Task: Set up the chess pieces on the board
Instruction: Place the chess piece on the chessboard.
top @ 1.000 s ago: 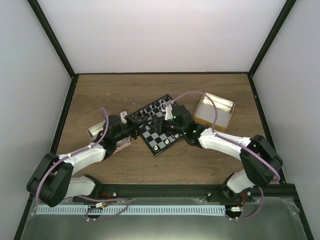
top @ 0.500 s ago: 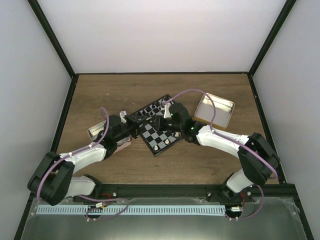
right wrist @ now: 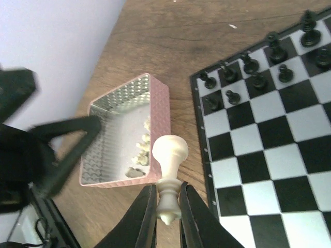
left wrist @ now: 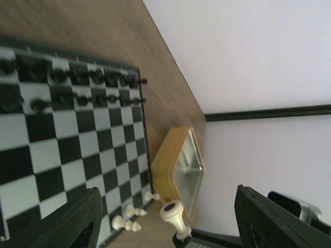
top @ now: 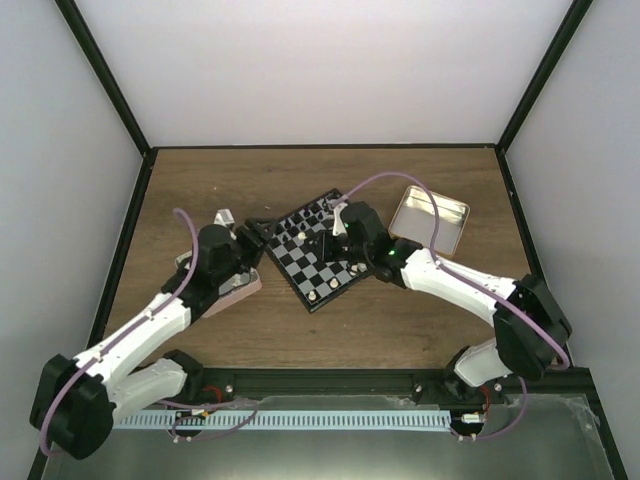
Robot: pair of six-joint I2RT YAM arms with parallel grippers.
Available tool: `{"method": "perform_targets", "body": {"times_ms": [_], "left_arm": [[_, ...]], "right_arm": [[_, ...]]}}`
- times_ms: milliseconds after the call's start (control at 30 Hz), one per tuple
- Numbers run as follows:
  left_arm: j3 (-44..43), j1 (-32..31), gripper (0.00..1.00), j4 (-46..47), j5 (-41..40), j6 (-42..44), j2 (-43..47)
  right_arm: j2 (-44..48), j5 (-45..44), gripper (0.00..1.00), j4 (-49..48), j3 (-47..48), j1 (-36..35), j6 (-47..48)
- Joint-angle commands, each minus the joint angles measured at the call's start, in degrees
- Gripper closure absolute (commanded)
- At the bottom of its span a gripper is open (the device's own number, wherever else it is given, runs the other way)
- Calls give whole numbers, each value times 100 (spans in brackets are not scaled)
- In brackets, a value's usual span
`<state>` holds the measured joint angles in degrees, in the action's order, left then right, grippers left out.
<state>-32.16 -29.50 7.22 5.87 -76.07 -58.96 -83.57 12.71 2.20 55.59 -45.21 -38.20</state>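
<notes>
The board (top: 330, 268) lies turned diagonally in the middle of the table. Black pieces (right wrist: 253, 67) fill its far rows, and a few cream chess pieces (left wrist: 126, 221) stand along its near edge. My right gripper (right wrist: 166, 206) is shut on the stem of a cream pawn-like piece (right wrist: 168, 154), base pointing away, held in the air over the board. In the top view this gripper (top: 320, 238) hovers over the board. My left gripper (top: 256, 230) stands open left of the board, nothing between its fingers (left wrist: 77, 219); the held piece (left wrist: 172, 213) shows ahead of it.
A pink tin (right wrist: 160, 113) left of the board holds several loose cream pieces (right wrist: 139, 152); my left arm partly covers it (top: 240, 288). A gold tin (top: 432, 222) lies open right of the board. Dark frame walls edge the wooden table (top: 230, 180).
The left gripper opened and drew back to the left, off the board's corner. The right gripper closed on the cream piece and now holds it alone.
</notes>
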Motion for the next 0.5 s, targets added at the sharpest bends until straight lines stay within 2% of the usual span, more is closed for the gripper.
{"method": "perform_targets", "body": {"times_ms": [0,267,467], "left_arm": [[-498,23,27,-1389,-957,1916,422],[-1205,31,23,-2397,-2145,3904,1053],[-1309,31,21,-2609,-2433,4573,1349]], "right_arm": [[283,-408,90,1128,277,-21,519],[81,-726,89,3098,641,-12,1052],[-273,-1072,89,4144,977,-5,1064]]}}
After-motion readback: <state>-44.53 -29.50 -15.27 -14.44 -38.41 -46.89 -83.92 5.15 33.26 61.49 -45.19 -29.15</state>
